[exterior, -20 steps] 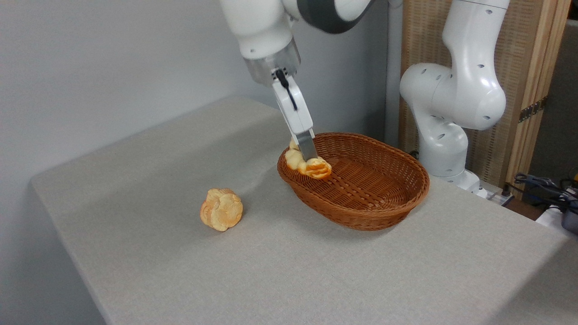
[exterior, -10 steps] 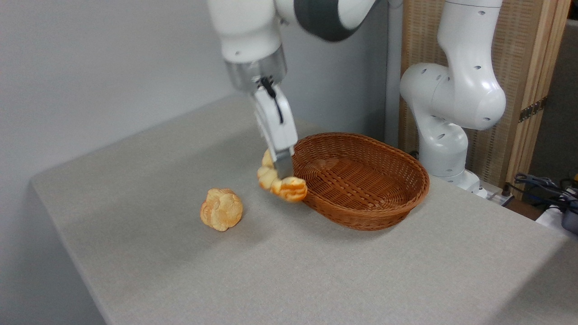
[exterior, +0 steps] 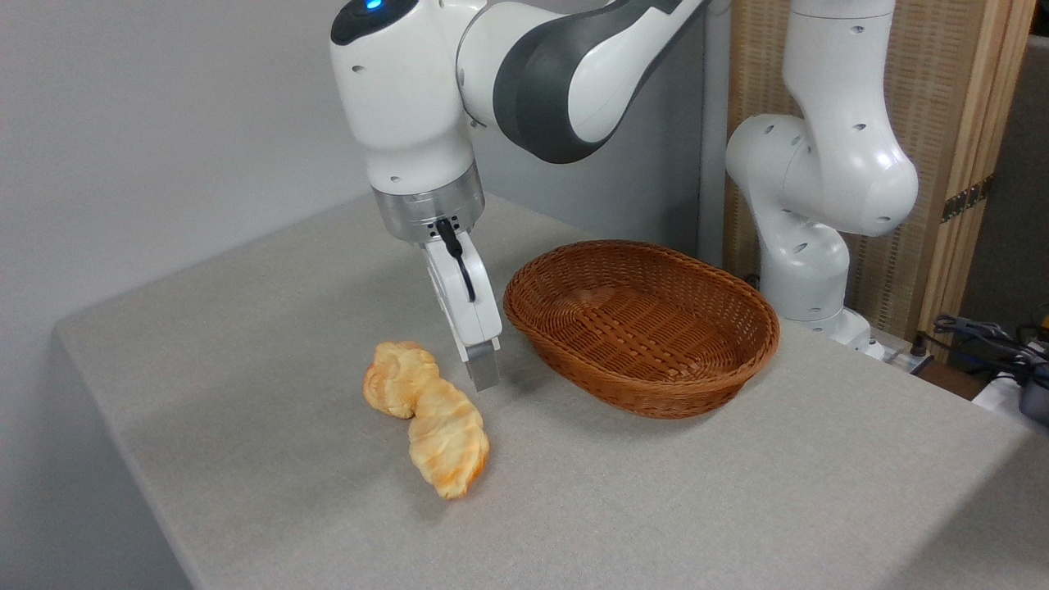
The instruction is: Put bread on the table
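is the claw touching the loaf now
Apart. In the camera view the claw hangs just above the loaf, with grey table showing between fingertip and loaf, which lies on the table against the bun.

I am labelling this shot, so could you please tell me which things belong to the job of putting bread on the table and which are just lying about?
Part of the job:
loaf
table
gripper

Just lying about:
bun
basket
cables
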`<state>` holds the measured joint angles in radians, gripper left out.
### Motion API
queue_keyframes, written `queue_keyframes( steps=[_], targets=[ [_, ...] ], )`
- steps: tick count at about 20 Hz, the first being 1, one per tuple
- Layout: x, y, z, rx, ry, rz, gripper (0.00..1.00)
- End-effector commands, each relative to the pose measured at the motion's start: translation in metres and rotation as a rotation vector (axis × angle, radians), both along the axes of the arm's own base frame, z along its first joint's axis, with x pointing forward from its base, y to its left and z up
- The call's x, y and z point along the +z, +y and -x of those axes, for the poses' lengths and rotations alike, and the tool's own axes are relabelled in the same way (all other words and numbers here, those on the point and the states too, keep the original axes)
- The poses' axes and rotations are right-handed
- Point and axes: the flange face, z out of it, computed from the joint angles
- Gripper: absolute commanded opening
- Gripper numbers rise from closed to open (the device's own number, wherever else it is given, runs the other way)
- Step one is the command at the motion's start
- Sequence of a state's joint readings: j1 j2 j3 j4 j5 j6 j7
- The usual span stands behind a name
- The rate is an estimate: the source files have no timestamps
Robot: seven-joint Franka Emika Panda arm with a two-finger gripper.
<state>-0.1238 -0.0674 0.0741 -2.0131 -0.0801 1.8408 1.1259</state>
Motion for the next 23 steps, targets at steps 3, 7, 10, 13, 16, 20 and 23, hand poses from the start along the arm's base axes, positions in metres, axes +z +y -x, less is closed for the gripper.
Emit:
queue_keyframes(
  steps=[3,7,10,13,16,20,23],
  targets=[
    [0.037,-0.001,-0.013,0.043,-0.061,0.018,1.00],
    [0.091,-0.010,-0.020,0.211,-0.104,0.008,1.00],
    [0.117,-0.010,-0.022,0.299,-0.125,0.005,1.00],
    [0.124,-0.002,-0.024,0.408,-0.136,-0.018,1.00],
    [0.123,0.004,-0.023,0.407,-0.129,-0.036,1.00],
    [0.124,0.006,-0.024,0.419,-0.138,-0.028,1.00],
    [0.125,0.007,-0.024,0.419,-0.139,-0.031,1.00]
  ],
)
